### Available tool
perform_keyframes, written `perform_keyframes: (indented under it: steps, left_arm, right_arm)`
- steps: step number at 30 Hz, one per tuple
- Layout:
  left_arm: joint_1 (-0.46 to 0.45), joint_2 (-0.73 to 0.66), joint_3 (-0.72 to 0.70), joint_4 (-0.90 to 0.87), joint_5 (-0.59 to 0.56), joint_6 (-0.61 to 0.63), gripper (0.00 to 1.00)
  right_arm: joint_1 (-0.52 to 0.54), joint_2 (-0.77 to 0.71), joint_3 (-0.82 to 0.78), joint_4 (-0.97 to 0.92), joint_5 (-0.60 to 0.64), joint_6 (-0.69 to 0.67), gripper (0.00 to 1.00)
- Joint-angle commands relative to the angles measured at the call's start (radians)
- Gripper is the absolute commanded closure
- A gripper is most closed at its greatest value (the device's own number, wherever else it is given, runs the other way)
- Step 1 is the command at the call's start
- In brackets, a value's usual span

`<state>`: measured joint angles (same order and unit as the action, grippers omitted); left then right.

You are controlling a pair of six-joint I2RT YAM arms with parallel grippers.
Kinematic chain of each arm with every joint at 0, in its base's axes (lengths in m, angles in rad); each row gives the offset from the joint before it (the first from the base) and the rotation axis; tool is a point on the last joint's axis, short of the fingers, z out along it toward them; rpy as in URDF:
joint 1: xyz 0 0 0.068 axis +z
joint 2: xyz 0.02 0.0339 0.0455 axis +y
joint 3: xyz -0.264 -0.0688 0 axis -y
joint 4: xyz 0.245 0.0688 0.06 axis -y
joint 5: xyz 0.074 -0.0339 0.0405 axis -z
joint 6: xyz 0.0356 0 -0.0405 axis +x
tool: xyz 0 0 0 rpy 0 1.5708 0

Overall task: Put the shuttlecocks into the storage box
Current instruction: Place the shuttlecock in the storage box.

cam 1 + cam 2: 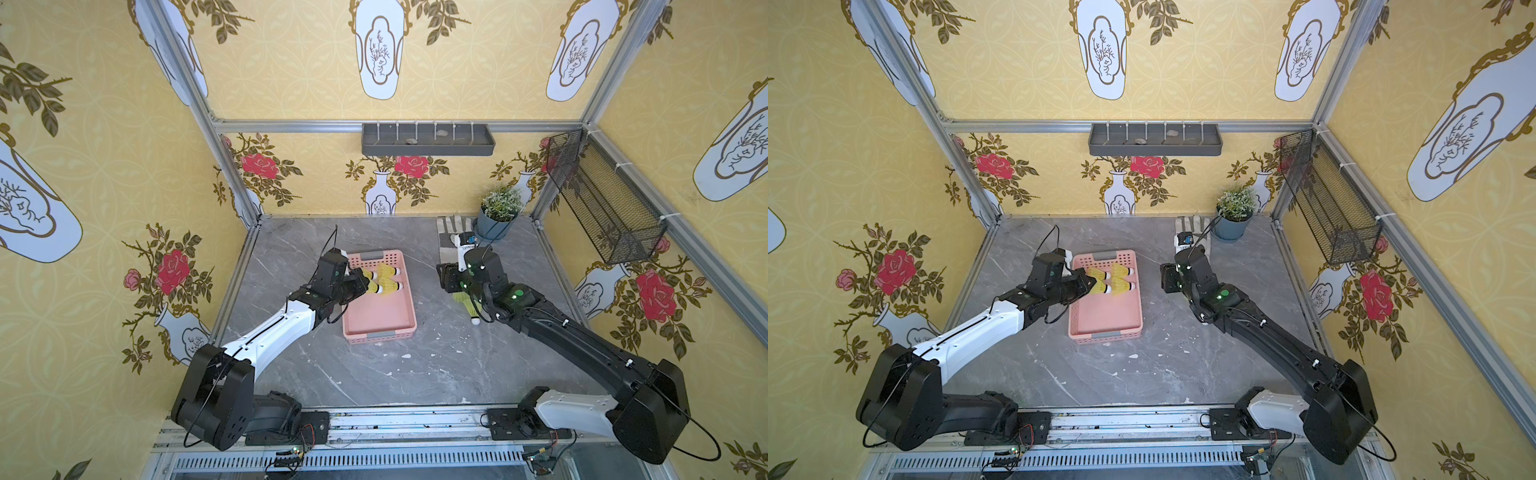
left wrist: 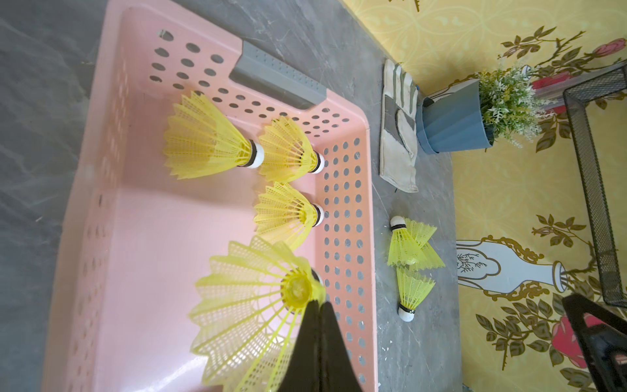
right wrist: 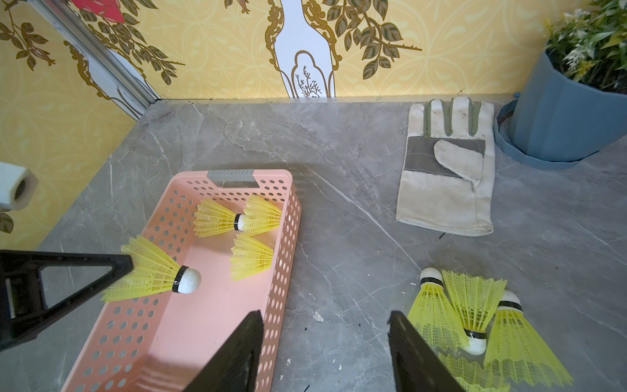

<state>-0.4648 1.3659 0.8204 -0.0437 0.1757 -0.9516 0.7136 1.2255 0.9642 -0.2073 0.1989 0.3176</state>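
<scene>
Grips one shuttlecock (image 3: 152, 275) by its skirt in the left tool (image 2: 314, 305), across the left rim of the storage box (image 3: 288, 217), with three more shuttlecocks (image 3: 251, 259) at its far end, near half bare; holds the right tool (image 3: 325, 319) apart over open worktop (image 3: 339, 237) between the right rim and the loose shuttlecocks (image 3: 473, 302)

We see shallow pink perforated plastic basket (image 1: 380, 311); four neon yellow-green cone-skirted shuttlecocks (image 1: 390, 272) at its far end; left gripper (image 1: 365, 279) tip on one skirt; more partly hidden under black right arm (image 1: 582, 345).
</scene>
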Motion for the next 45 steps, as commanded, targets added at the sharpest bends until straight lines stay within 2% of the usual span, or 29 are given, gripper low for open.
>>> perform_keyframes:
  steps: [1, 24, 45]
  left_arm:
    - [0.0, 0.02, -0.01, 0.047, -0.04, -0.027, 1.0]
    - [-0.001, 0.205, 0.062, 0.091, -0.118, -0.04, 1.0]
    - [-0.004, 0.295, 0.094, 0.103, -0.107, -0.035, 1.0]
  right_arm:
    - [0.0, -0.007, -0.004, 0.032, 0.015, 0.012, 0.39]
    - [-0.02, -0.058, -0.057, 0.037, -0.005, 0.016, 0.41]
    - [-0.035, -0.05, -0.07, 0.043, -0.042, 0.018, 0.42]
